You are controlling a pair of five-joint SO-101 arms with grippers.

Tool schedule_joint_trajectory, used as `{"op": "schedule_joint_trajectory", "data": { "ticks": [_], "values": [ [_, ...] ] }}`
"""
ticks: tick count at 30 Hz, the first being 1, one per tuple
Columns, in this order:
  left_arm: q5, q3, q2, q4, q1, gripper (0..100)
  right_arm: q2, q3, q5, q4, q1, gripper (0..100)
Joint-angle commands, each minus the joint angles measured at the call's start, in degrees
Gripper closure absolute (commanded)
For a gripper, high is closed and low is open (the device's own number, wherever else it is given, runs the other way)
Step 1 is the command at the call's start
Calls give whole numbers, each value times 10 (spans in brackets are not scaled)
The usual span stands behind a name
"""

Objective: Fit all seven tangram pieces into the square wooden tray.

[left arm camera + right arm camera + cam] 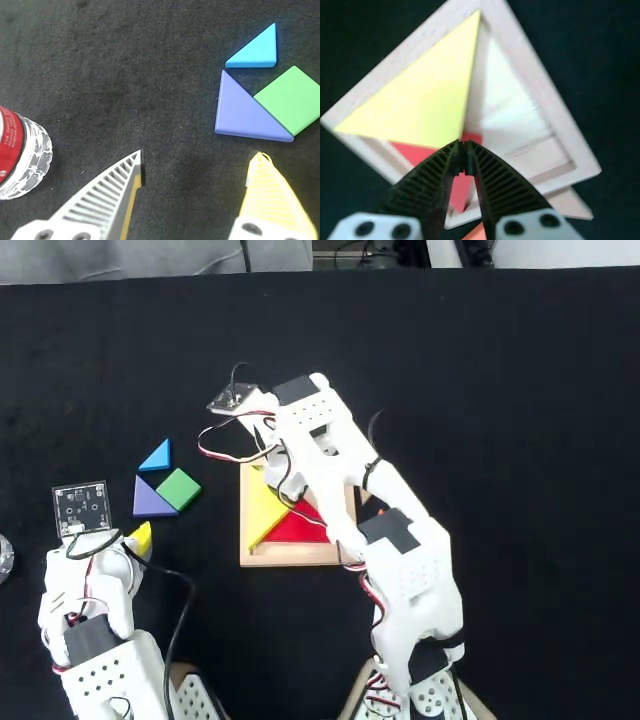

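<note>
The square wooden tray (290, 558) lies mid-table and holds a large yellow triangle (262, 512) and a red triangle (302, 528). My right arm (320, 440) leans over it. In the right wrist view the right gripper (465, 147) is shut with nothing in it, its tips just above where the yellow triangle (425, 100) meets the red triangle (460, 187); bare tray floor (515, 120) lies beside them. A light blue triangle (257, 50), a purple triangle (240, 117) and a green square (290, 100) lie together on the cloth. My left gripper (197, 165) is open just short of them.
A clear jar with a red label (20, 150) stands on the cloth beside the left gripper, at the table's left edge (3, 560). An orange bit (366, 498) peeks out from under the right arm at the tray's right side. The black cloth stretches far back and right.
</note>
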Motion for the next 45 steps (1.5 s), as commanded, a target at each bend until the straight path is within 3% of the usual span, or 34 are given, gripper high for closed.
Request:
{"op": "schedule_joint_trajectory", "data": {
  "ticks": [1,13,17,21,28,35,45],
  "values": [
    [-7,10,-1,2,7,668,-3,1,2,-8,10,988],
    [-7,10,-1,2,7,668,11,-27,-25,-19,81,988],
    [-7,10,-1,2,7,668,34,-27,-19,-14,68,988],
    [-7,10,-1,2,7,668,36,-28,34,35,37,988],
    [-7,10,-1,2,7,668,35,-34,44,122,22,988],
    [-7,10,-1,2,7,668,-13,-91,5,89,41,988],
    [-7,10,-1,2,7,668,2,-84,-30,54,-30,988]
  ]
}}
